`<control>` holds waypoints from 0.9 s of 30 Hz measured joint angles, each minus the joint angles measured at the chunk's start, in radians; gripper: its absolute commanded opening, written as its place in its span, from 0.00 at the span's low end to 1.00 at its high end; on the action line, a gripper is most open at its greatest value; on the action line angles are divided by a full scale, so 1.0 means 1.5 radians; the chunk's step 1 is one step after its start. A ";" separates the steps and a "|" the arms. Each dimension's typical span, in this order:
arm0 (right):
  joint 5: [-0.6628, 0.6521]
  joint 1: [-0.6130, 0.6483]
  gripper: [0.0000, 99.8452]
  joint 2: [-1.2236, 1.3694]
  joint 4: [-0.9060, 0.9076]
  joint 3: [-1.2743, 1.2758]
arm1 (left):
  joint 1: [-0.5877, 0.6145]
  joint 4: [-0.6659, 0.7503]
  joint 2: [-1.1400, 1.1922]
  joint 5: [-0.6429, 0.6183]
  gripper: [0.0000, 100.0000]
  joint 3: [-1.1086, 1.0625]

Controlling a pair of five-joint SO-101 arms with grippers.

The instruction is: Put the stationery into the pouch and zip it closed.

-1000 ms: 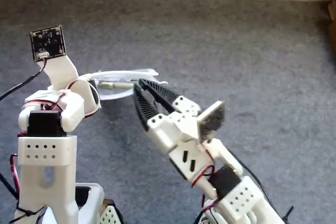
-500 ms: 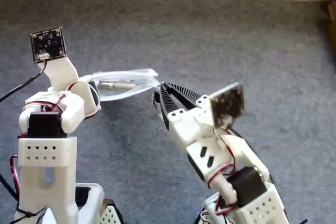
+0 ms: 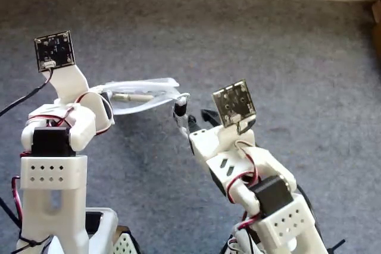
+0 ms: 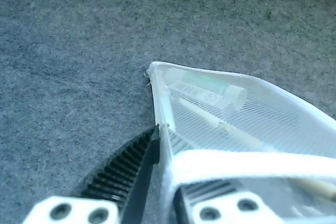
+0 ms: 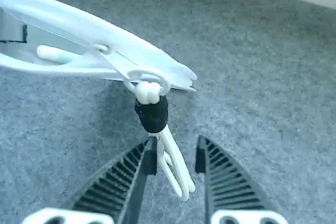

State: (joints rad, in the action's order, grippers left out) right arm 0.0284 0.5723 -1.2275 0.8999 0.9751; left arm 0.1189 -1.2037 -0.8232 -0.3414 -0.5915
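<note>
A translucent white mesh pouch (image 3: pixel 156 87) hangs above the grey carpet, with my left gripper (image 4: pixel 165 148) shut on its edge at one end. Inside it lie a white pen (image 4: pixel 210 120) and a capped tube (image 4: pixel 210 88); the pen (image 3: pixel 132 96) shows through the wall from above. At the pouch's (image 5: pixel 79 24) other end the zip pull (image 5: pixel 152 114), a black bead on a white cord, dangles. My right gripper (image 5: pixel 176 154) sits just below it, open a little, with the cord's loose loops between the fingers. From above, the right gripper (image 3: pixel 184 120) is beside the pull (image 3: pixel 179 111).
Grey carpet (image 3: pixel 286 57) covers the floor all around, with a pale wall base along the far edge. The left arm's base (image 3: pixel 53 182) stands at the near left and the right arm's base (image 3: pixel 274 212) at the near right.
My right gripper was nearly shut at the pouch's free end, then opened a little and drew back towards its base. Its wrist has tilted down, and the pull now hangs off the pouch's end.
</note>
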 measured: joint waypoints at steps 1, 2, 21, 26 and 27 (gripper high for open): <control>0.000 0.000 0.16 -0.013 0.000 0.005 | 0.000 0.004 0.000 0.000 0.01 0.000; 0.000 0.000 0.16 -0.024 0.000 0.015 | 0.000 0.007 0.000 0.000 0.01 0.000; -0.003 0.079 0.27 -0.030 -0.230 0.143 | 0.001 0.011 0.000 0.000 0.01 -0.001; -0.029 0.088 0.27 -0.030 -0.277 0.155 | 0.001 0.011 0.000 0.000 0.01 -0.001; -0.033 0.089 0.27 -0.029 -0.289 0.167 | 0.001 0.011 0.000 0.000 0.01 -0.001</control>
State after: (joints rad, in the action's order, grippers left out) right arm -0.0207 0.7058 -1.2704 0.4657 1.2252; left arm 0.1204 -1.1868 -0.8232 -0.3414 -0.5930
